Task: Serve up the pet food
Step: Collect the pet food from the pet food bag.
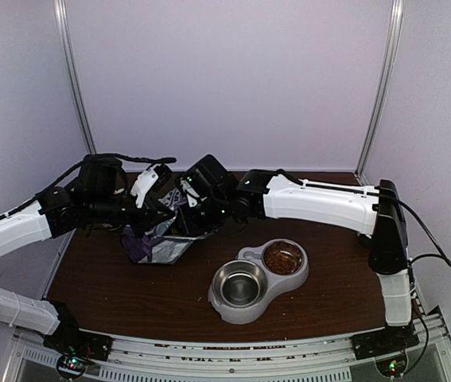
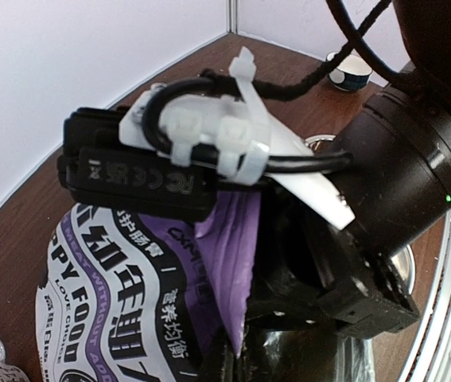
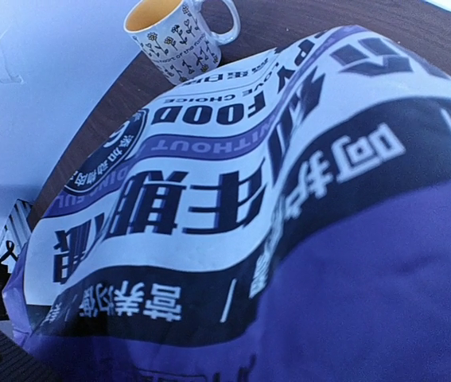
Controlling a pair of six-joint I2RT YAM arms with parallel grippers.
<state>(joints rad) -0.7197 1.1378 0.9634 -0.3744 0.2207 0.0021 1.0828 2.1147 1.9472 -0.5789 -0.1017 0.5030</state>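
Mid-fetch, I'd say: left pincer (image 2: 235,362) clamps the bag (image 2: 130,318) rim, and right pincer (image 1: 187,216) beside it, gap I can't tell, must next bring pet food (image 1: 283,257) rightward to the bowl (image 1: 245,309).

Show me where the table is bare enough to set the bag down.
Free: the front-left table, bordered by bag, double bowl and near edge; also a strip between bowl and right arm base. Crowded: back left, where left arm and right arm meet over the bag.
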